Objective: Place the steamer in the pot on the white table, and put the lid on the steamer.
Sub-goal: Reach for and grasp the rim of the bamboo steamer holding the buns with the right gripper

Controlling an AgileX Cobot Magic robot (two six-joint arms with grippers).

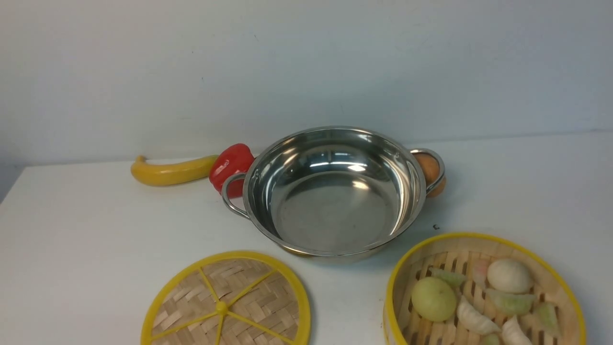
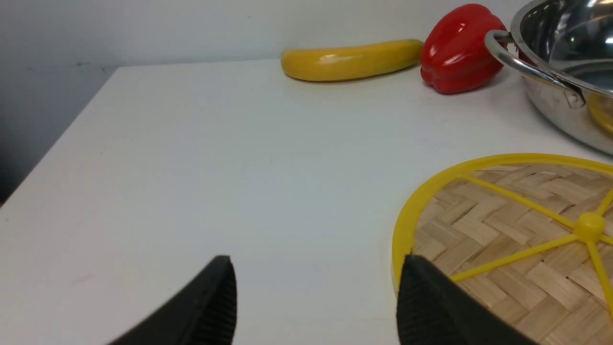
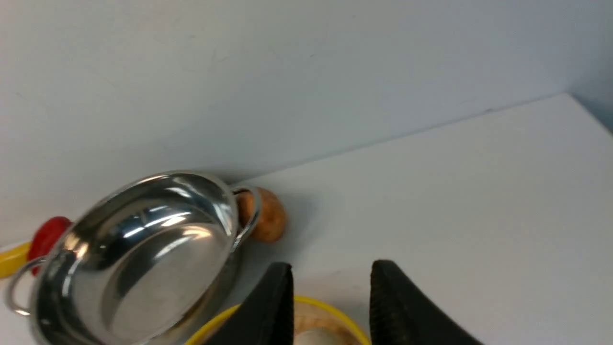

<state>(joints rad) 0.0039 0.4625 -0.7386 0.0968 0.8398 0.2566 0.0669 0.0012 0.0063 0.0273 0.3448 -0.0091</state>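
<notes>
Left fingers [image 2: 210, 306] stand wide apart, empty, at the lid's [image 1: 230, 302] edge. My right fingers [image 3: 268, 311] are parted, empty, over the steamer [image 1: 483, 247], which sits upright, mouth up, on the bench [image 1: 96, 230] near the pot [image 1: 335, 191]. It is round, with no long axis. I judge it light, stiff bamboo: pinch its wall and keep it level.

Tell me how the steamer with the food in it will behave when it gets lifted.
The steamer is probably stiff: its wooden wall and slatted floor look rigid. It is likely light for its size, since the wall looks thin. The round green ball and white bun lie loose, so a tilt would likely roll them.
</notes>
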